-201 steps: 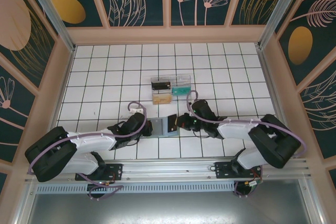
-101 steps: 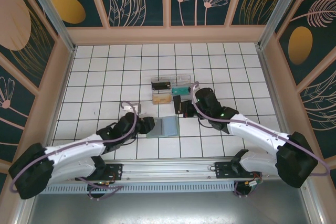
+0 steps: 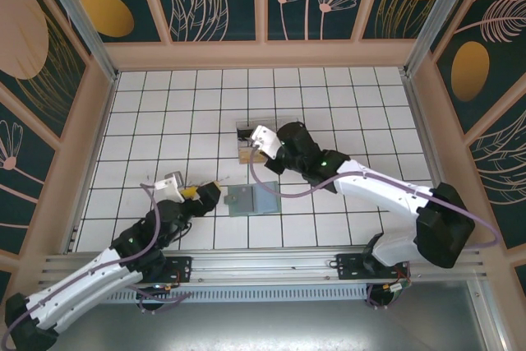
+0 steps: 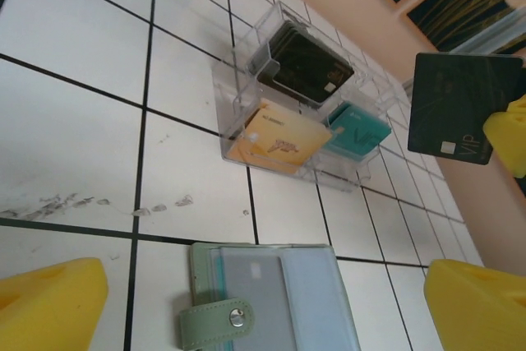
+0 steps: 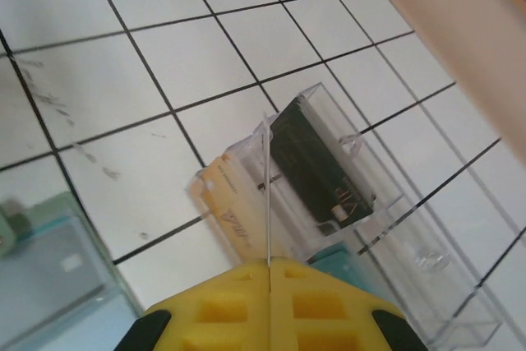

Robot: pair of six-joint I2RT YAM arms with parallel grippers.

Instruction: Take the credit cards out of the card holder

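While my left claw hangs spread wide, the card holder lies open on the tabletop just beneath it. My right claw is pinching a dark credit card above the clear tray of sorted cards.

Left wrist view: card holder at bottom centre; tray above it, mid-frame, with cards in three compartments.

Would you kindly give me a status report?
Left gripper open beside grey-green folding card holder. Right gripper shut on dark thin card above clear plastic tray. Nothing obstructing.
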